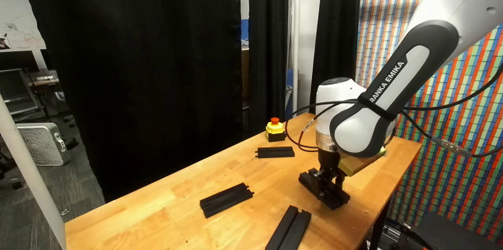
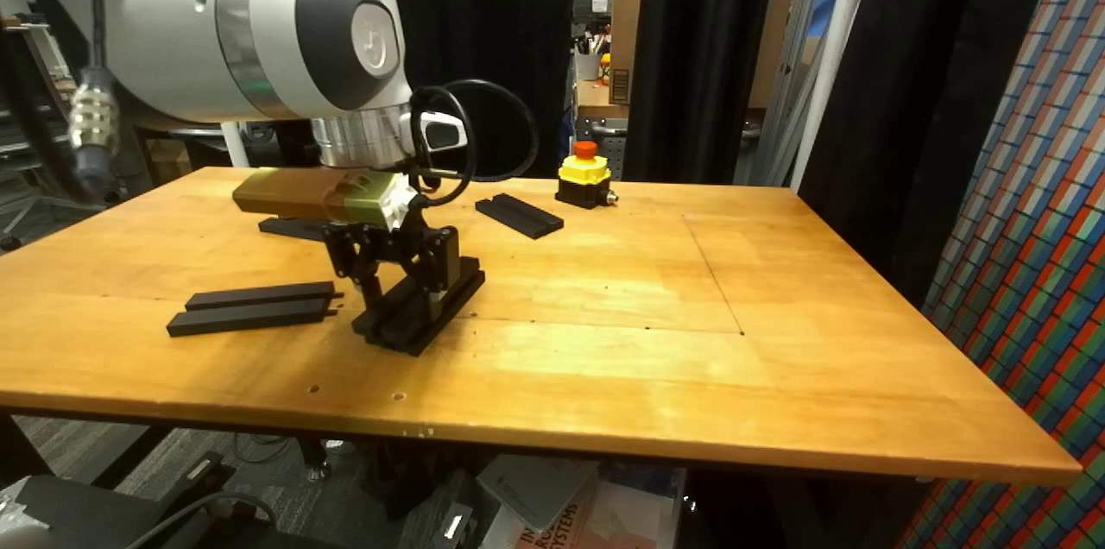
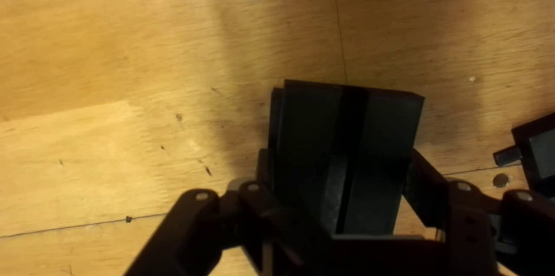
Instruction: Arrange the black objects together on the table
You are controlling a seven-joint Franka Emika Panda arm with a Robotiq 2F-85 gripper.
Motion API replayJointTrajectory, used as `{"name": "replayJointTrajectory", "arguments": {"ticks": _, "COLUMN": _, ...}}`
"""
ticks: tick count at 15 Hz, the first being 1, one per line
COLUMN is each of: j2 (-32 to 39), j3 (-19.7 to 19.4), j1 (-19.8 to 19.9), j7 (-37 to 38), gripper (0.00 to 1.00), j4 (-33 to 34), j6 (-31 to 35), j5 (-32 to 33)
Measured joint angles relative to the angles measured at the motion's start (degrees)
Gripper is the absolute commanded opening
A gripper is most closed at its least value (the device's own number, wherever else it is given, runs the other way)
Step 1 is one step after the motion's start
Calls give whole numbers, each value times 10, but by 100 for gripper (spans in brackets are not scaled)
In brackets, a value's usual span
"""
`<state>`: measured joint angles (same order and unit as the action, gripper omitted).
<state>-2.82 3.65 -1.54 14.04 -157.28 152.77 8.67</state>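
Hand [image 3: 338, 165] has a black bar [image 3: 312, 146] gripped nr the edge of the desk [image 2: 647, 376], prob. stacked on a lower bar [image 3: 275, 115] w/ a slight offset, so letting go b4 it's lined up could leave it skewed or sliding off.

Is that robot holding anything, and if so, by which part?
Yes, a black bar: the hand grips it across its two long sides, roughly mid-length.

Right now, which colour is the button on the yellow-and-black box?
The button is red, seen best in an exterior view.
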Motion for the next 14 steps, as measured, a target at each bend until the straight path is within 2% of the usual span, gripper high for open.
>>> {"name": "replayJointTrajectory", "arguments": {"ticks": 14, "j2": 5, "j3": -9, "j1": 0, "j7": -21, "gripper": 47, "j4": 0, "j6": 16, "j5": 0}}
